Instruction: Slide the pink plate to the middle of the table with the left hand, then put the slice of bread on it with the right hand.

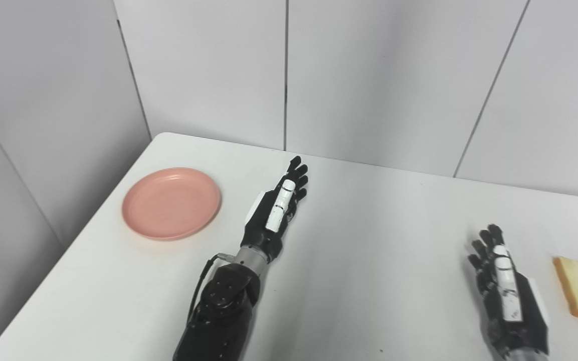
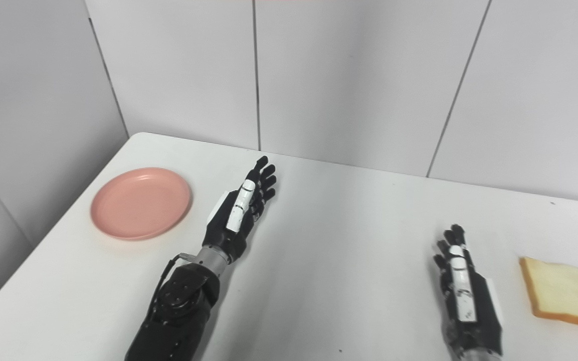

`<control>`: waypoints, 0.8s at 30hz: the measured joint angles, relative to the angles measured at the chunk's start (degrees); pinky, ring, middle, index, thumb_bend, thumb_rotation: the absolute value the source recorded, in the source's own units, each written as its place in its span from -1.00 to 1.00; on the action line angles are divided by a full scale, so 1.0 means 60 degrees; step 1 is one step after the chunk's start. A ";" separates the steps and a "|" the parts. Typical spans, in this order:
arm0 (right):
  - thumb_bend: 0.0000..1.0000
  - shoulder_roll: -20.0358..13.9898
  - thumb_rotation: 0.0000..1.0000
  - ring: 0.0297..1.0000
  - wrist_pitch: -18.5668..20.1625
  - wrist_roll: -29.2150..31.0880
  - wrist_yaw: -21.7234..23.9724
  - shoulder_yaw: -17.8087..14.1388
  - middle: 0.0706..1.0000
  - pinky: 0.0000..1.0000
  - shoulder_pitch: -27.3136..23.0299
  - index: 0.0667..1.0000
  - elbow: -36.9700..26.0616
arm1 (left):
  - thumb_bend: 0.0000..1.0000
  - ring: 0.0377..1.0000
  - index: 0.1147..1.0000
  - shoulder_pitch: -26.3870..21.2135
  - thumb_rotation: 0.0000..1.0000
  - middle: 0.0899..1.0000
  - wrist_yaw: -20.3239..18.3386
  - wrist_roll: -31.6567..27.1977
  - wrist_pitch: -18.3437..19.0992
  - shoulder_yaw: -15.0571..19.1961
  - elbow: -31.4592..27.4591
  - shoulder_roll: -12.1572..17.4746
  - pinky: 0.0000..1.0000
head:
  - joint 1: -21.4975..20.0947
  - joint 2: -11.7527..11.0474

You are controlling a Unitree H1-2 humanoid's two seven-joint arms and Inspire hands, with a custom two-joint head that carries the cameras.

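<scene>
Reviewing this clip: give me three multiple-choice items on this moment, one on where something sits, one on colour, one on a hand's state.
1. Where is the pink plate?
A. near the table's left edge
B. at mid-table
C. under the bread

2. What colour is the table?
A. black
B. white
C. green

3. What is the left hand doing?
A. gripping the plate
B. holding the bread
C. open, holding nothing

Answers: 1 A, the plate lies left of the left hand; 2 B, the surface is plain white; 3 C, its fingers are spread, clear of the plate, while the slice of bread lies far right beside the right hand.

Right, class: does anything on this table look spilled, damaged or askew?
Nothing stands out. The pink plate lies flat and empty, the slice of bread lies whole, and both hands are open.
</scene>
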 measured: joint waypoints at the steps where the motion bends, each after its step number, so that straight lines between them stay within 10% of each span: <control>1: 0.13 0.0000 0.83 1.00 0.0000 0.0031 0.0008 -0.0011 1.00 1.00 -0.0010 1.00 0.0007 | 0.33 1.00 0.98 -0.0027 0.92 1.00 0.0000 -0.0031 0.0000 0.0039 0.0021 0.0018 1.00 | 0.0001 -0.0001; 10: 0.02 -0.0006 0.86 0.98 -0.0800 0.0102 0.0309 -0.0115 0.99 1.00 -0.0385 1.00 0.0920 | 0.35 0.96 0.94 -0.0278 0.91 0.96 -0.0031 -0.0394 -0.0012 0.0453 0.0150 0.0158 1.00 | 0.0425 -0.0322; 24: -0.03 -0.0068 0.86 0.97 -0.1411 0.0274 0.0658 -0.0207 0.98 1.00 -0.0631 1.00 0.1371 | 0.32 0.81 0.79 -0.0554 0.94 0.78 0.0392 -0.0014 -0.0201 0.1346 0.0743 0.1876 0.90 | 0.0894 -0.0674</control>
